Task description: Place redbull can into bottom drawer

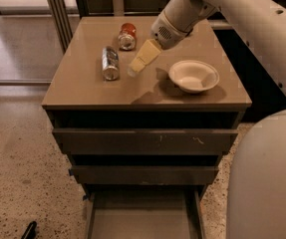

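Note:
The redbull can, slim and silver-grey, lies on its side on the cabinet top, left of centre. My gripper hangs over the cabinet top just right of the can, its pale yellow fingers pointing down and left, a short gap away from the can and holding nothing that I can see. The bottom drawer is pulled out at the foot of the cabinet, showing a flat grey floor with nothing in it.
A red-orange can lies on its side behind the redbull can. A white bowl sits on the right of the cabinet top. The two upper drawers are pushed in. My arm crosses the top right.

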Motion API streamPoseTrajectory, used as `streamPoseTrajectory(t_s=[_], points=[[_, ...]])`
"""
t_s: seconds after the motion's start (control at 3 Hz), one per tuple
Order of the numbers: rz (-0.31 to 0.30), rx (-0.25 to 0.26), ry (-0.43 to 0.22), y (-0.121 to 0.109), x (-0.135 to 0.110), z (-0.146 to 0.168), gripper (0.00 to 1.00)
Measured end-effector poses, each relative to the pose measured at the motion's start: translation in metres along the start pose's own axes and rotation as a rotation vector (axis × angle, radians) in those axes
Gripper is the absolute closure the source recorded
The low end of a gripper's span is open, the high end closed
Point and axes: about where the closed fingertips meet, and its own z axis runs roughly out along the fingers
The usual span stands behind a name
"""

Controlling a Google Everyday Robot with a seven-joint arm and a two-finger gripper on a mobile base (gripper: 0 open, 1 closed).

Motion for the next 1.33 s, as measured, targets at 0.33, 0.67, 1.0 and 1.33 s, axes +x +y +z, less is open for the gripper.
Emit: streamPoseTrajectory(t_s=[0.33, 0.67, 1.0, 1.33], points=[[0.133, 0.007, -0.017, -0.012, -0.02, 0.01, 0.0], [0.258, 0.041, 0.019, -0.018, -0.042, 0.011, 0.0], [0.389, 0.088, 0.075, -0.021, -0.06, 0.015, 0.0], [0.433, 0.091, 0.074, -0.022, -0.062, 0.017, 0.0]])
